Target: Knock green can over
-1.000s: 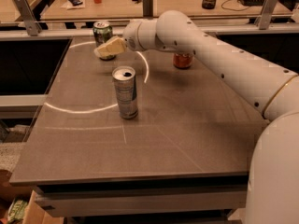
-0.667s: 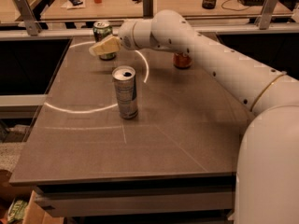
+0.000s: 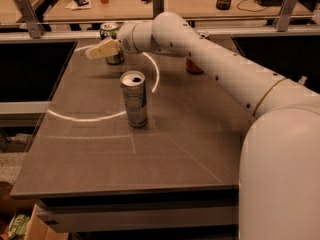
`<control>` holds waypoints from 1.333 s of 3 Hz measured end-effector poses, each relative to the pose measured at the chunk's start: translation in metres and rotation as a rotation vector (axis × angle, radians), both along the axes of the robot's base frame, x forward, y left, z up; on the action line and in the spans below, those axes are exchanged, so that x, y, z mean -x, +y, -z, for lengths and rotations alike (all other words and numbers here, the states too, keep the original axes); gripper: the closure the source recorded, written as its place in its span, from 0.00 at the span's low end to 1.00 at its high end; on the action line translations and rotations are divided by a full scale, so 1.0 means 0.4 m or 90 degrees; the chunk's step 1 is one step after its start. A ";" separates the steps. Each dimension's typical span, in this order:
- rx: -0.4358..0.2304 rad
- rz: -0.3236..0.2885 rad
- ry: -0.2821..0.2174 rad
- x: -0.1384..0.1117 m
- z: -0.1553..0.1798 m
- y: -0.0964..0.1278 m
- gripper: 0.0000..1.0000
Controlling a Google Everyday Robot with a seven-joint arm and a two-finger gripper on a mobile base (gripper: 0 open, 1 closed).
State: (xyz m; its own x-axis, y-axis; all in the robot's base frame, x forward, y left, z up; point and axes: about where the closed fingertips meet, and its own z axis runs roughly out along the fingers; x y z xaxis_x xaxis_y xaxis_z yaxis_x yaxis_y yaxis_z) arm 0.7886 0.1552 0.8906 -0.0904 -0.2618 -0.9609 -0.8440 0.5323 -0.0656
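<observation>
The green can point(image 3: 110, 33) stands upright at the far left of the table, next to the back rail. Its middle is hidden behind my gripper. My gripper point(image 3: 101, 49) is a pale wedge pointing left, right in front of the can at mid-height. I cannot tell whether it touches the can. The white arm point(image 3: 210, 59) reaches in from the right across the back of the table.
A taller slim silver-grey can point(image 3: 134, 99) stands upright mid-table, in front of the gripper. A red can point(image 3: 193, 67) is mostly hidden behind the arm at the back. The grey table point(image 3: 165, 154) ends at a metal rail point(image 3: 55, 34) behind the cans.
The gripper has moved a little to the left across the front of the green can. The green can still stands upright. The other cans have not moved.
</observation>
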 end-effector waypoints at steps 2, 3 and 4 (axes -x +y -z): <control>-0.023 0.000 0.014 0.012 0.019 0.034 0.41; -0.029 0.002 0.015 0.014 0.019 0.036 0.64; -0.033 0.004 -0.002 0.021 -0.010 0.014 0.87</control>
